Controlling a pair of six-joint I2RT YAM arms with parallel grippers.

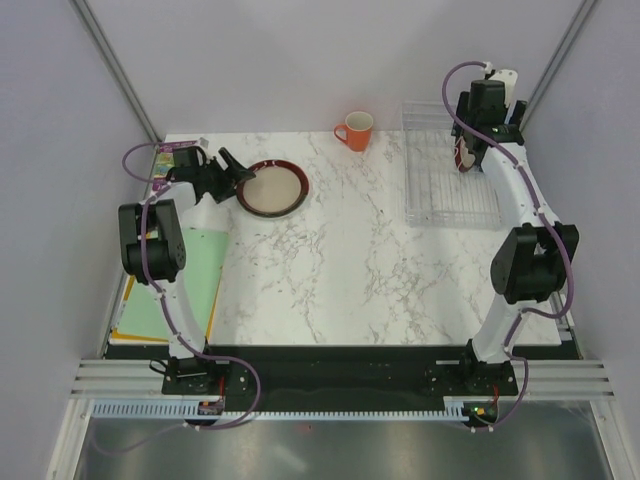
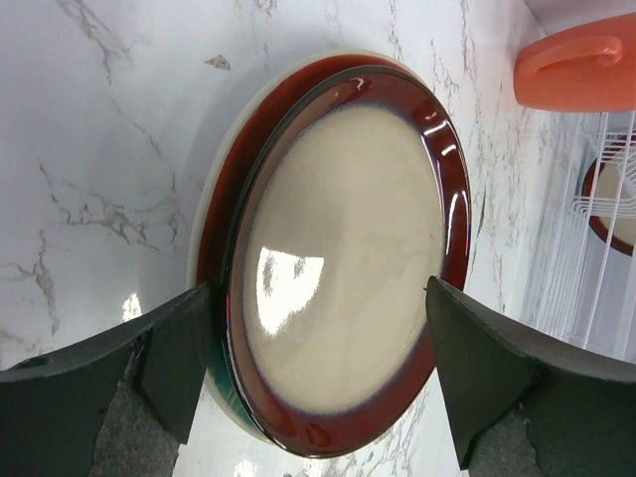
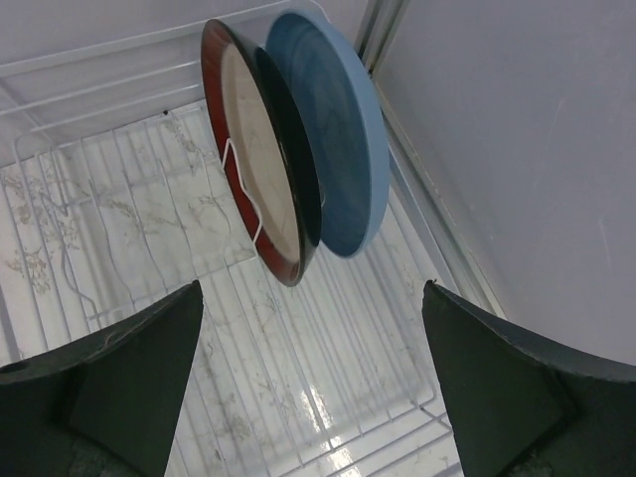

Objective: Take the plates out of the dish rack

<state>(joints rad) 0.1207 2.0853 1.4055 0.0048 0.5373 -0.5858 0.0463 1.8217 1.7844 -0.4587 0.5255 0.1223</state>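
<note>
A cream plate with a dark red-brown rim (image 1: 272,187) lies flat at the table's back left. In the left wrist view this plate (image 2: 348,268) rests on another plate (image 2: 214,238), of which only a red band and a pale edge show. My left gripper (image 1: 238,170) is open, its fingers (image 2: 179,368) spread on either side of the plate's near edge. The white wire dish rack (image 1: 450,200) stands at the back right. A second cream plate with a red-brown rim (image 3: 260,169) and a light blue plate (image 3: 333,129) stand upright in it. My right gripper (image 3: 313,378) hangs open and empty above the rack's floor (image 3: 149,229).
An orange mug (image 1: 354,130) stands at the back between the plates and the rack, also showing in the left wrist view (image 2: 581,75). Green and yellow sheets (image 1: 190,280) lie along the left edge. Walls close in behind and beside the rack.
</note>
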